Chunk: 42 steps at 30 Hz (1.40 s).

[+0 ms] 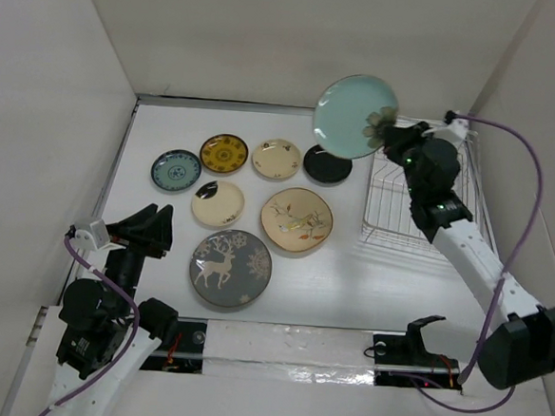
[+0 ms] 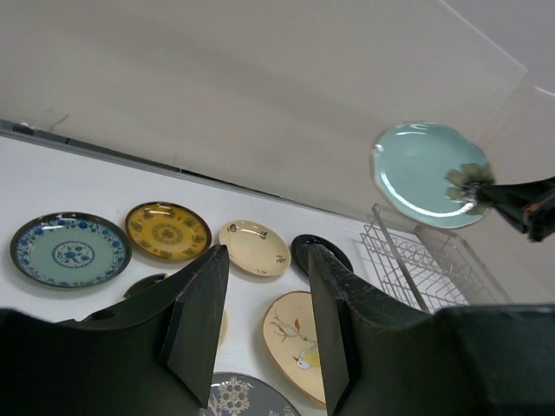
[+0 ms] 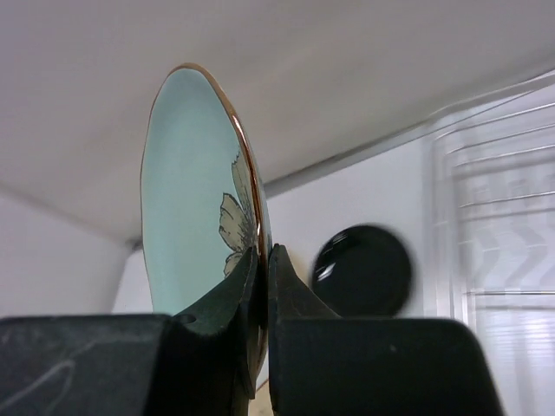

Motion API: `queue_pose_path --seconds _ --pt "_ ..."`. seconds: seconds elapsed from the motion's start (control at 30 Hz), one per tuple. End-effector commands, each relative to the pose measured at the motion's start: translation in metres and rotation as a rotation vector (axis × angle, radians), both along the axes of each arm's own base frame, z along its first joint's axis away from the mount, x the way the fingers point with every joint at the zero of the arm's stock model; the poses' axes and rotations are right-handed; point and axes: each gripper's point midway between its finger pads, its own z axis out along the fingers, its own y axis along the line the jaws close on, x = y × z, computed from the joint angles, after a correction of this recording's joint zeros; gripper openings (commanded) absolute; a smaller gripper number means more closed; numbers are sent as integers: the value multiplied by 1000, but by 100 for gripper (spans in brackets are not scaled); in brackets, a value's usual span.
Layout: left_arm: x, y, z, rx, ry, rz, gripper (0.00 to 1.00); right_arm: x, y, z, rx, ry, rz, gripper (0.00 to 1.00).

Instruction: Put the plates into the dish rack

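My right gripper [image 1: 389, 133] is shut on the rim of a pale teal plate with a flower [image 1: 353, 115], held upright in the air left of the white wire dish rack [image 1: 421, 204]. The right wrist view shows the plate [image 3: 186, 199] pinched between both fingers. The rack holds no plates. On the table lie the grey deer plate [image 1: 230, 269], the tan bird plate [image 1: 297, 219], a cream plate [image 1: 218, 203], another cream plate [image 1: 276, 158], the black plate [image 1: 327, 165], the yellow plate [image 1: 224, 153] and a blue-patterned plate [image 1: 176, 170]. My left gripper [image 1: 159, 224] is open and empty, left of the plates.
White walls enclose the table on the left, back and right. The rack stands against the right wall. A black clamp [image 1: 421, 337] sits at the near edge by the right arm's base.
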Motion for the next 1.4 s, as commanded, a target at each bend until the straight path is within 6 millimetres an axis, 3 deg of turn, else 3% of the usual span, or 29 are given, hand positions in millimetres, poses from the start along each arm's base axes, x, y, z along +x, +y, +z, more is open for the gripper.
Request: queue_pose_path --seconds 0.0,0.03,0.13,0.17,0.3,0.5,0.67,0.83,1.17,1.37 --pt "-32 9 26 -54 -157 -33 39 -19 -75 66 9 -161 -230 0" --pt "-33 10 26 -57 -161 -30 39 -19 -105 71 -6 -169 -315 0" --pt "-38 12 28 -71 -182 -37 40 -25 -154 81 -75 -157 -472 0" --pt "-40 13 29 -76 -190 -37 40 -27 -182 80 -131 -138 -579 0" --pt "-44 14 30 -86 -207 -42 41 -25 -239 82 -272 -104 -788 0" --pt "-43 10 30 -80 -212 -60 43 -18 -301 86 -453 -57 -958 0" --pt "-44 8 30 -82 -208 -76 43 -3 -323 79 -688 42 -999 0" --pt "-43 10 28 -85 -199 -71 43 1 -338 81 -798 76 -1032 0" --pt "-40 7 26 -77 -180 -75 43 35 -347 61 -1045 189 -963 0" --pt "-38 7 24 -73 -172 -72 44 52 -344 43 -1098 226 -915 0"
